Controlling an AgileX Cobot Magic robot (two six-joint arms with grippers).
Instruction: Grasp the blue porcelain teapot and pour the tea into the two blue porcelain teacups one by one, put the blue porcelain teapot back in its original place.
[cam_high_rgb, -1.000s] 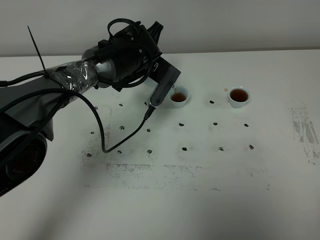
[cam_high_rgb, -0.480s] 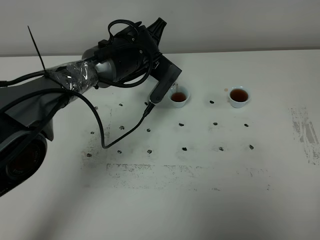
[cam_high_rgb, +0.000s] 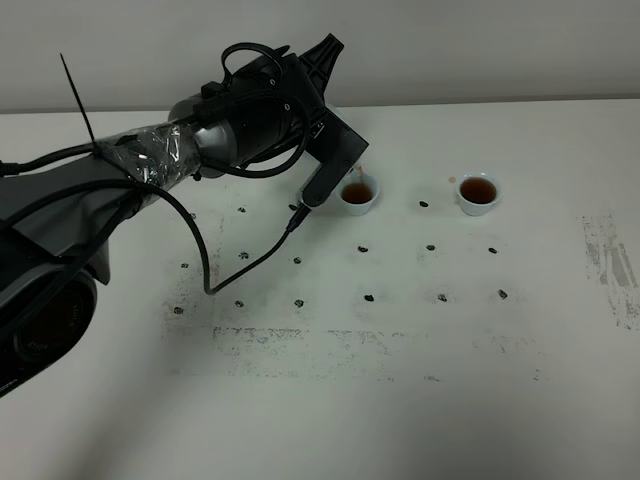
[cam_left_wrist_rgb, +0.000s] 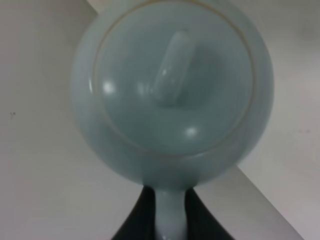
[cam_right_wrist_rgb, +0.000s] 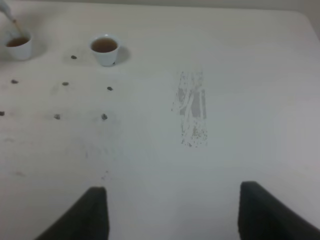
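As the stream thins from a second ago, the left pincer (cam_left_wrist_rgb: 170, 220), clamped tight on the blue porcelain teapot (cam_left_wrist_rgb: 172, 90) handle, holds it above the near teacup (cam_high_rgb: 358, 194); both teacups hold tea, so returning it seems next.

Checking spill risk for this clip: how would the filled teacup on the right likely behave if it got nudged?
The right teacup looks small and light, so a nudge would probably slide it on the smooth table. Its body narrows below a flared rim, so it may tip. Tea sits near the rim, so spilling seems likely. It looks glazed, so probably brittle.
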